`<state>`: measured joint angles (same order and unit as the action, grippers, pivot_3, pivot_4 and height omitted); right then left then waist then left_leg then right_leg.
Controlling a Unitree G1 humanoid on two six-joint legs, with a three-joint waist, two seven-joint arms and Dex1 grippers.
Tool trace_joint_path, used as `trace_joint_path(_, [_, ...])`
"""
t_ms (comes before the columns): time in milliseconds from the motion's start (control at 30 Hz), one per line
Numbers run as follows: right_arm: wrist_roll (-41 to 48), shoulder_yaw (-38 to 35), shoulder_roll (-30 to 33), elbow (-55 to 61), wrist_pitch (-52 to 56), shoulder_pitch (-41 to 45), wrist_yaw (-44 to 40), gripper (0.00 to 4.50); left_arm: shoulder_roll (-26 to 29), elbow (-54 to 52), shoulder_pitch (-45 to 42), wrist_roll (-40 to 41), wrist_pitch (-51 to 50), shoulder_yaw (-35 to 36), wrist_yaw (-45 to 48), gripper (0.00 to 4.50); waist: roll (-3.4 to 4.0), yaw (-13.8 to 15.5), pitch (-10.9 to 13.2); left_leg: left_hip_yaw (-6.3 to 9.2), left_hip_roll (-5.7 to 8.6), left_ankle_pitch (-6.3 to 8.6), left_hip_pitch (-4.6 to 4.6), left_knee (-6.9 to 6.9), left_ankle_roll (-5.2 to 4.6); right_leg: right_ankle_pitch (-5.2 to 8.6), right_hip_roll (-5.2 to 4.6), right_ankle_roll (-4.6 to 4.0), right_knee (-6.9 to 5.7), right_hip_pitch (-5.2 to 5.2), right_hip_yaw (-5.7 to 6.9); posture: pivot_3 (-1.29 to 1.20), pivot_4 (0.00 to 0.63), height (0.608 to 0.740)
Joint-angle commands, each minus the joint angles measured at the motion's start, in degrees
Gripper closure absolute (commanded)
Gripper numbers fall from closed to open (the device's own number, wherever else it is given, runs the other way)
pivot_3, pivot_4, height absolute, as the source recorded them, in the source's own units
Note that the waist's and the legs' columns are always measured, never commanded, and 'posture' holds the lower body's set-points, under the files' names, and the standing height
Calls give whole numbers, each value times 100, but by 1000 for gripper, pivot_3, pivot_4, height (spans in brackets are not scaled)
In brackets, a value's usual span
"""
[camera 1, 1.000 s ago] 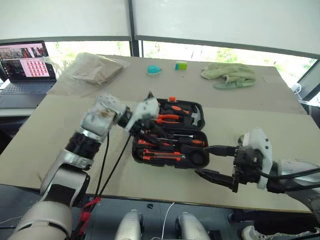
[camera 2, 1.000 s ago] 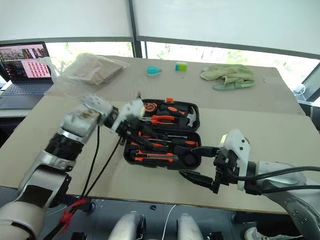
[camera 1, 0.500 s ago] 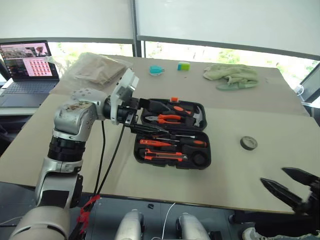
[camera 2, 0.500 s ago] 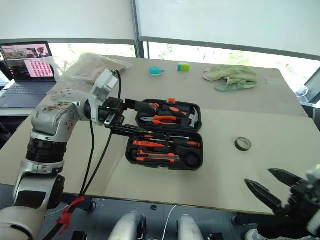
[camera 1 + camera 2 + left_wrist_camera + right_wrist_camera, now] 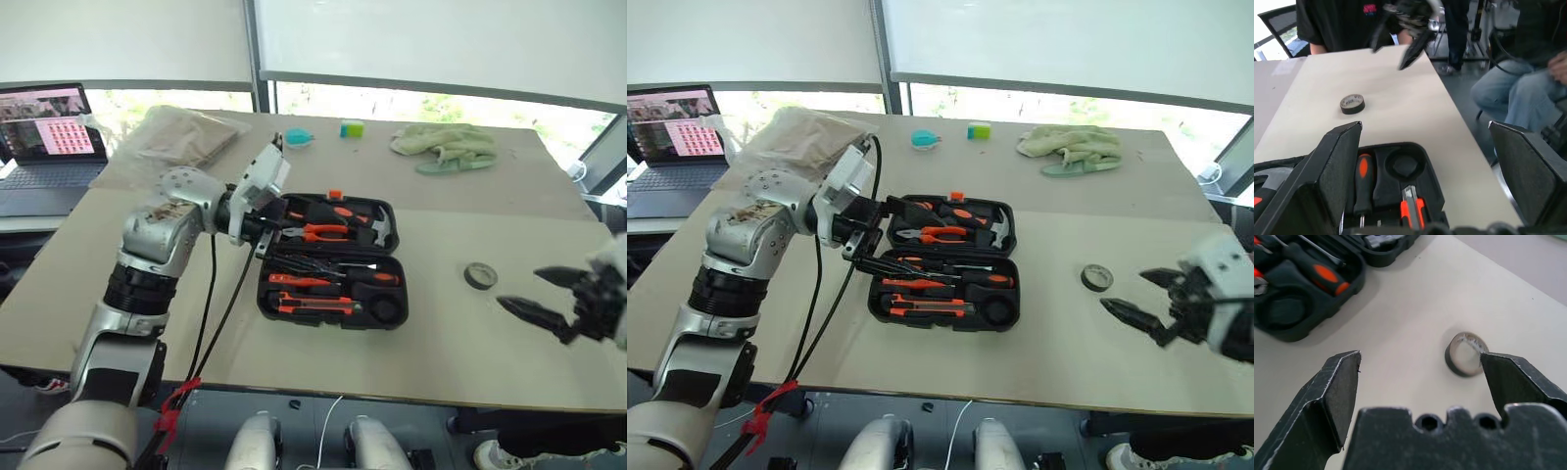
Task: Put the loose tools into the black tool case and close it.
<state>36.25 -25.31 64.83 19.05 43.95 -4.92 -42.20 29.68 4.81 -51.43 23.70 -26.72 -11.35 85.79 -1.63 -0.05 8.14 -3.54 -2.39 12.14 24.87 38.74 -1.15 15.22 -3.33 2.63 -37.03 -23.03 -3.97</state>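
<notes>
The black tool case (image 5: pixel 388 311) lies open in the middle of the table. Its near half holds black-and-orange screwdrivers (image 5: pixel 299 280) and the utility knife (image 5: pixel 318 302). The far half holds pliers and a hammer. My left gripper (image 5: pixel 884 233) hovers at the case's left end, open, nothing between its fingers. The left wrist view looks past those fingers (image 5: pixel 1337 166) onto a screwdriver (image 5: pixel 1362 171) and the knife (image 5: pixel 1409 205) in their recesses. Off to the right, my right gripper (image 5: pixel 519 289) is open and empty above the table.
A roll of tape (image 5: pixel 480 276) lies by the right gripper. At the table's back are a laptop (image 5: pixel 49 137), a plastic bag (image 5: pixel 186 132), a teal object (image 5: pixel 299 137) and a green cloth (image 5: pixel 446 145). People (image 5: pixel 1528 83) are beyond the right edge.
The right arm swung away from the case's front to the right, ending near the tape roll. The left gripper opened wide and rose a little at the case's left end.
</notes>
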Motion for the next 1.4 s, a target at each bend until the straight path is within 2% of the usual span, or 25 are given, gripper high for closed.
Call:
trace_joint_path(33, [-741, 1266, -11, -951, -40, 1264, -1, 0, -434, 325, -198, -212, 187, -202, -385, 38, -1, 15, 1, 2, 1, 0, 15, 2, 0, 1, 0, 3, -3, -12, 2, 0, 150, 740])
trace_joint_path(133, [-1222, 2082, -178, -1688, -6, 2135, -88, 0, -678, 431, -226, -207, 254, -225, -421, 38, 2, 16, 4, -1, 15, 0, 27, 12, -1, -1, -12, 16, -1, -17, -2, 0, 150, 740])
trace_joint_path(400, [-1931, 2911, -634, -2953, -68, 3067, -285, 0, -561, 191, -187, -47, 94, -158, -359, 38, 5, -17, 4, 3, 16, 2, 38, 9, -5, -1, -12, 16, -3, -29, -1, 0, 150, 740])
trace_joint_path(433, [-1979, 2927, -686, -3049, -156, 3089, -337, 515, -542, 163, -170, -39, 87, -157, -356, 0, 5, -17, 4, 3, 16, 2, 38, 9, -5, -1, -12, 16, -4, -29, 0, 0, 150, 740])
trace_joint_path(533, [-2072, 2946, -813, -3231, -283, 3123, -494, 1332, -504, 82, -137, -12, 53, -164, -370, 0, 5, -15, 4, 4, 17, 3, 38, 9, -5, -1, -12, 16, -5, -28, 1, 0, 150, 740])
trace_joint_path(833, [-2446, 2864, -1107, -3693, -810, 3095, -454, 4396, -423, -191, 10, 63, -51, -190, -340, 0, 5, -55, 4, 5, 16, 2, 30, 12, -4, -2, -11, 17, -8, -18, 3, 0, 150, 740])
trace_joint_path(1000, [-2005, 2382, -1119, -3053, -734, 2894, -761, 4456, -304, -253, 167, 54, -65, -216, -273, 0, 6, -45, 4, 6, 17, 2, 31, 13, -4, -3, -12, 18, -9, -18, 2, 0, 150, 740])
trace_joint_path(1133, [-833, 1998, -1011, -829, -401, 2248, -1693, 4456, -104, -366, 548, -185, 239, -372, -204, 0, 16, -79, 4, 16, 14, 3, 31, 7, -5, -3, -10, 18, -10, -22, 1, 0, 150, 740])
trace_joint_path(1267, [-636, 2284, -973, 470, -135, 1874, -1688, 4456, 30, -414, 720, -224, 290, -378, -193, 0, 15, -69, 5, 41, 4, 3, 29, 9, -5, -4, 0, 16, -12, -18, 5, 0, 150, 740])
trace_joint_path(1400, [-1067, 2890, -1083, 909, -251, 1944, -1474, 4456, 144, -396, 824, -265, 344, -387, -229, 0, 15, -33, 6, 35, 12, 3, 29, 18, -5, -4, -7, 17, -12, -14, 5, 0, 150, 740])
